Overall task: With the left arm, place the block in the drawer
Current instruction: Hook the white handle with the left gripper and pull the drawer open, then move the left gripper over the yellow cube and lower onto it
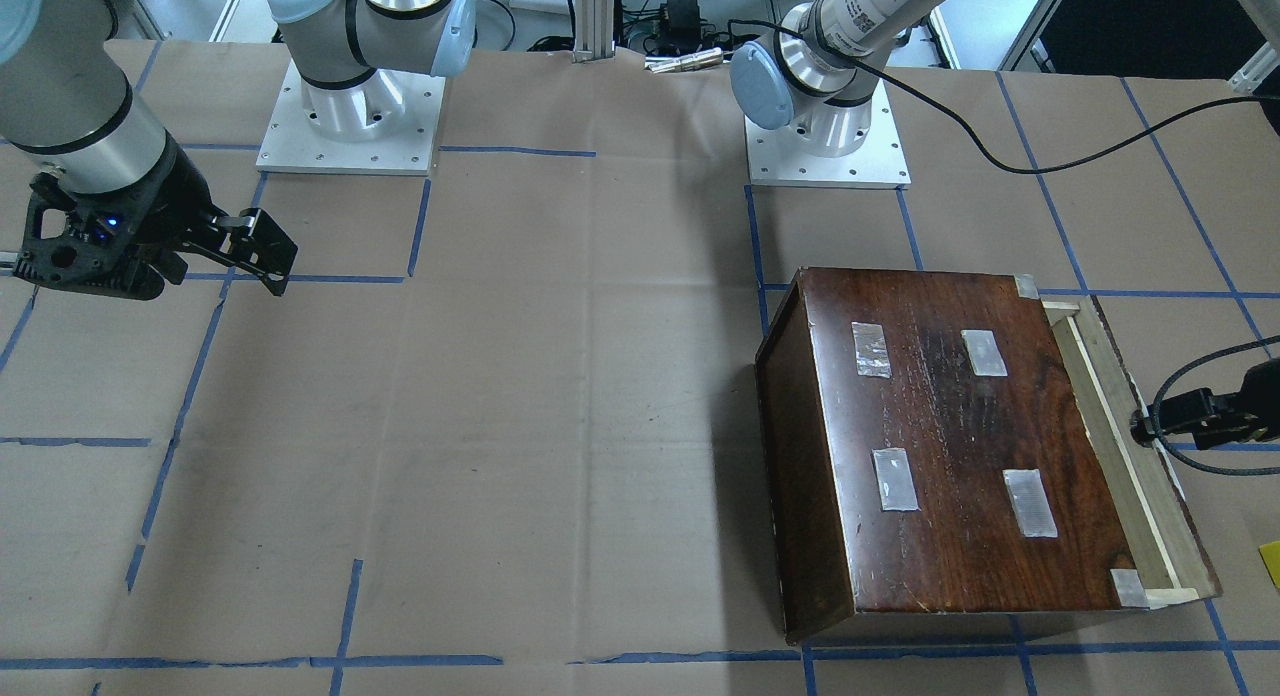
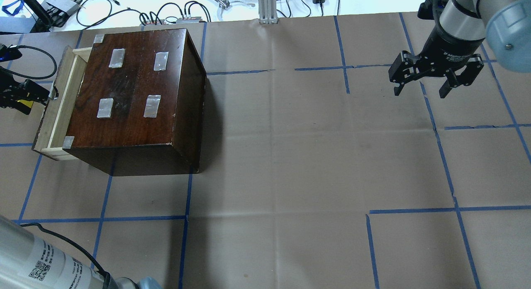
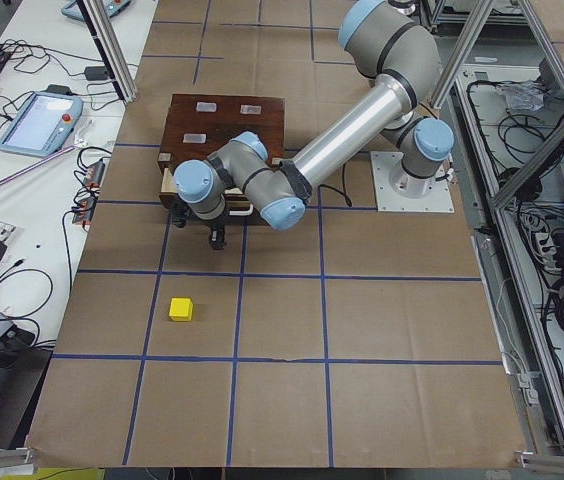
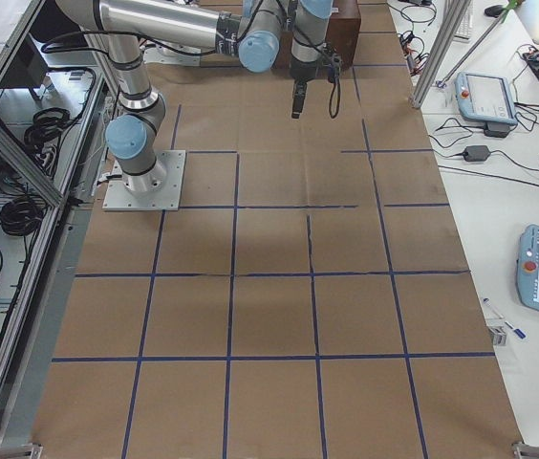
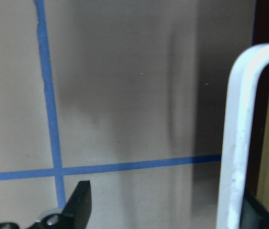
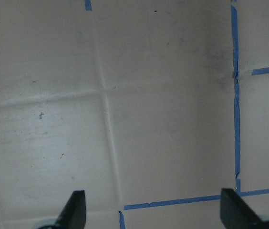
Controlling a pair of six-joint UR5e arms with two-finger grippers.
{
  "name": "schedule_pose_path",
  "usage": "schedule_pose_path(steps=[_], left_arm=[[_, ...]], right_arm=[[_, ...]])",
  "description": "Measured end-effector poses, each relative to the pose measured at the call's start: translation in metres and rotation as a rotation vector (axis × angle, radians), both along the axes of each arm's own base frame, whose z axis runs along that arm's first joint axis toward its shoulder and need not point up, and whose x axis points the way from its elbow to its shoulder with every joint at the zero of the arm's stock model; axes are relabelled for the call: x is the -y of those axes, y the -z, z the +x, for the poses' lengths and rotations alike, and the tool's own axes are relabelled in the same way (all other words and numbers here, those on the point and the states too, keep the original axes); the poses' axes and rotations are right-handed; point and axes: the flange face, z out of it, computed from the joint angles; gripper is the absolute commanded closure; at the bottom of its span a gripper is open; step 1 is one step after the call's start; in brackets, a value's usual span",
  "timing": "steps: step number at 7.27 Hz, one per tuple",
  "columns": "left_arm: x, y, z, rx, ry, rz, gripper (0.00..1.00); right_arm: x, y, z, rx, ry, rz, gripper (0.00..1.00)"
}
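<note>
Brown paper tabletop [image 2: 290, 156], blue tape grid [image 2: 415, 211]; block [image 3: 181, 309] on it.

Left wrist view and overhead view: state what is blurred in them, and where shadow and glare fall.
Left wrist view: the white curved bar at the right is soft-edged and overexposed, while the blue tape lines stay fairly sharp. Overhead view: the glossy dark-brown wooden box throws a shadow on the brown paper to its right and near side; its top shows faint sheen.

Silver arms [image 3: 342, 138], light-blue joint caps [image 1: 762, 86]
</note>
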Motion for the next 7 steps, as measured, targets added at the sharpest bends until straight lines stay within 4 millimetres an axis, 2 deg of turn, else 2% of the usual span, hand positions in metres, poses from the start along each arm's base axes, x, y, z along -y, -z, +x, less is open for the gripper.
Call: schedule_pose_path(steps=[7], left_arm=[[-0.012, 0.000, 0.034, 0.001, 0.025, -0.017, 0.02]], right_arm=[[0.000, 0.000, 0.000, 0.000, 0.000, 0.000, 0.00]])
